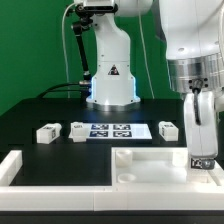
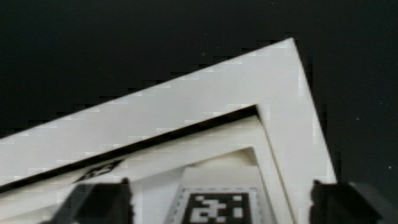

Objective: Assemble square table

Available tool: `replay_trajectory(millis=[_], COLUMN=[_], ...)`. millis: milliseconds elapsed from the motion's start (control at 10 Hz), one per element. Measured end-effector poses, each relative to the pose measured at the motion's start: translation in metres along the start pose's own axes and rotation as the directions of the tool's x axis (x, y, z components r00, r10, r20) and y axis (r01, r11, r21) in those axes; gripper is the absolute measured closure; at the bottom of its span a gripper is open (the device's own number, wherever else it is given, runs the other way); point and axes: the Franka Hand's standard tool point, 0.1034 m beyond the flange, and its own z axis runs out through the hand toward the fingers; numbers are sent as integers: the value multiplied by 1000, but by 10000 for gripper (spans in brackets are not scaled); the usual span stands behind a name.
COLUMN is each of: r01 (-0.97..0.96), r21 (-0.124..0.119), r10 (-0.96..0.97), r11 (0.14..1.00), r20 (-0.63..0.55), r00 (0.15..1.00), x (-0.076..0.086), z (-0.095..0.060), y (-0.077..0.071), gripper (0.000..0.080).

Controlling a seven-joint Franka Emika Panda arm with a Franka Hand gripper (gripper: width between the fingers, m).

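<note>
The white square tabletop (image 1: 140, 160) lies in the front right corner of the low white fence. Three small white tagged legs lie on the black table beyond it: one (image 1: 46, 132) and another (image 1: 78, 130) at the exterior view's left, and a third (image 1: 167, 129) to the right of the marker board. My gripper (image 1: 201, 152) hangs over the tabletop's right edge, pointing down. In the wrist view the gripper (image 2: 222, 202) is partly open. Between the two fingers, touching neither, is a white tagged part (image 2: 217, 210). I cannot tell whether it is a leg or the tabletop's rim.
The fence (image 1: 70, 182) runs along the front and up the right side; its corner (image 2: 214, 100) fills the wrist view. The marker board (image 1: 105, 130) lies mid-table. The robot base (image 1: 110, 70) stands at the back, with cables to its left.
</note>
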Motion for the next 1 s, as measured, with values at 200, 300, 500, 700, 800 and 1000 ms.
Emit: replay_trajectory(millis=[200, 300, 500, 700, 800, 1000], r01=[2, 29, 45, 45, 45, 47], r21=[1, 12, 14, 10, 10, 9], r10=[-2, -29, -45, -45, -45, -47], r11=[1000, 1000, 999, 999, 999, 999], r20=[0, 4, 18, 13, 13, 13], r00=[1000, 1000, 999, 999, 999, 999], x=[0, 1, 2, 3, 3, 3], z=[0, -8, -35, -29, -29, -28], y=[0, 5, 22, 22, 22, 23], gripper=[203, 159, 152, 151, 151, 151])
